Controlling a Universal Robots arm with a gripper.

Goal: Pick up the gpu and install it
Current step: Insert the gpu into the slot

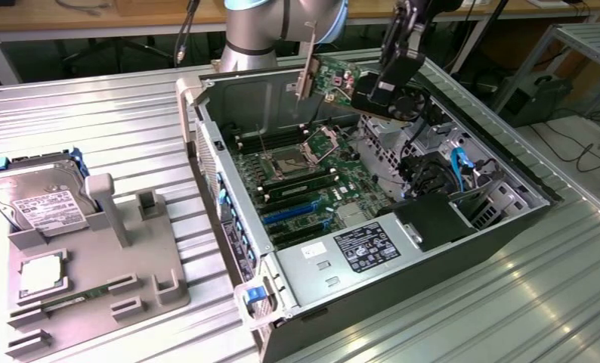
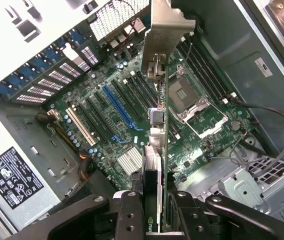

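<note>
While hanging over the open computer case (image 1: 234,102), grasps the gpu (image 1: 332,78) in the gripper (image 2: 156,217), fingers (image 2: 129,220) clenched on both faces of the card. Carries it in the air, tilted, in no slot, with the silver bracket (image 2: 166,30) at the end farthest from the fingers.

Straight below the tool: motherboard (image 2: 207,145), with CPU socket (image 2: 194,97) and memory slots just beside the card's edge. Near the socket, a loose black cable (image 2: 267,112).

Farther off below: long blue expansion slot (image 2: 119,107), with black slots alongside. Lower and off to one side: power supply (image 1: 366,246) and blue cables (image 1: 459,162).

Well apart from the tool, outside the case: hard drive (image 1: 40,203) upright in a grey holder tray (image 1: 164,283), with processor (image 1: 43,274) and memory stick (image 1: 78,295) lying on it.
</note>
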